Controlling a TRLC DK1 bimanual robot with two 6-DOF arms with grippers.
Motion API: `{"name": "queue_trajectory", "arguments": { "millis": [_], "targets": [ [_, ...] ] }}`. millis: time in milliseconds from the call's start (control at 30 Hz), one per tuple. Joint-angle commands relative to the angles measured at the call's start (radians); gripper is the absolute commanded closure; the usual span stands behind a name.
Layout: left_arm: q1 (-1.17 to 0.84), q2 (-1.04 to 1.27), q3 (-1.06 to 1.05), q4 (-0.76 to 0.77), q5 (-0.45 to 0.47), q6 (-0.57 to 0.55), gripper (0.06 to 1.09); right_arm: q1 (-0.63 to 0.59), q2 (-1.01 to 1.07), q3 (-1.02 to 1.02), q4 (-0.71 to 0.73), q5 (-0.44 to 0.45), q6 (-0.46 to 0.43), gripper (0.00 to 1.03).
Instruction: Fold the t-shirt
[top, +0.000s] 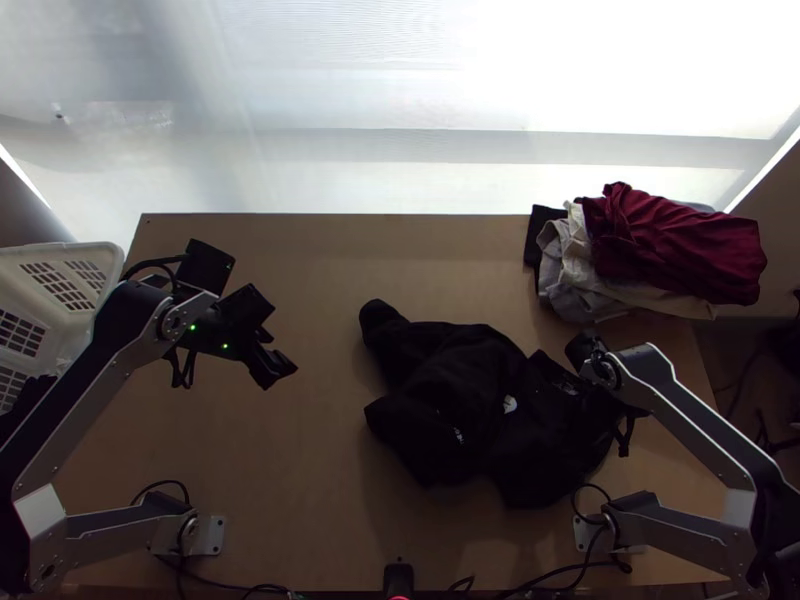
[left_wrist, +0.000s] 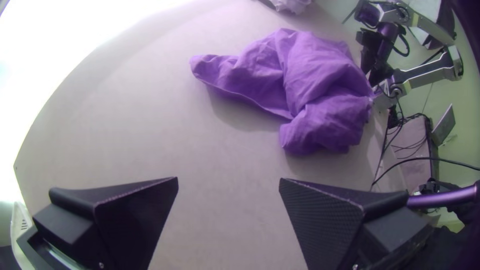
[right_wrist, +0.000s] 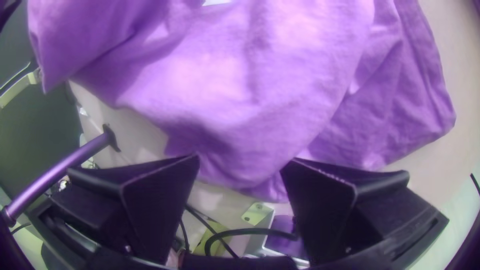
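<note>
The jaws are gaping, the left gripper (left_wrist: 228, 179) hanging well apart from the shirt (top: 455, 390), the right gripper (right_wrist: 240, 161) hovering over its edge; bunched layers are risking a crooked pinch.

Looked smooth on the brown rectangular wooden table (top: 300, 470), matt on the bunched black cloth t-shirt (top: 455, 390) atop it.

Top view high, steeply downward; wrist views lower, the right closest to the common t-shirt (right_wrist: 260, 85)
</note>
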Motion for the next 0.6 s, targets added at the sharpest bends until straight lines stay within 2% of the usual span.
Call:
{"name": "queue_trajectory", "arguments": {
  "millis": [0, 67, 167, 267, 333, 567],
  "targets": [
    [0.007, -0.031, -0.032, 0.005, -0.025, 0.001, 0.10, -0.011, 0.012, 0.001, 0.046, -0.030, -0.019, 0.72],
    [0.010, -0.035, -0.037, 0.006, -0.028, 0.001, 0.10, -0.007, 0.009, 0.012, 0.057, -0.061, -0.019, 0.99],
    [0.015, -0.044, -0.040, 0.008, -0.030, 0.000, 0.10, 0.033, -0.021, 0.056, 0.014, -0.119, -0.010, 1.00],
    [0.020, -0.052, -0.046, 0.009, -0.033, 0.000, 0.10, 0.125, -0.050, 0.188, -0.073, -0.161, 0.012, 1.00],
    [0.020, -0.057, -0.049, 0.012, -0.042, 0.000, 0.10, 0.194, -0.069, 0.324, -0.089, -0.161, 0.061, 1.00],
    [0.023, -0.084, -0.055, 0.020, -0.069, -0.010, 0.10, 0.279, -0.014, 0.846, -0.145, -0.198, 0.134, 1.00]
  ]
}}
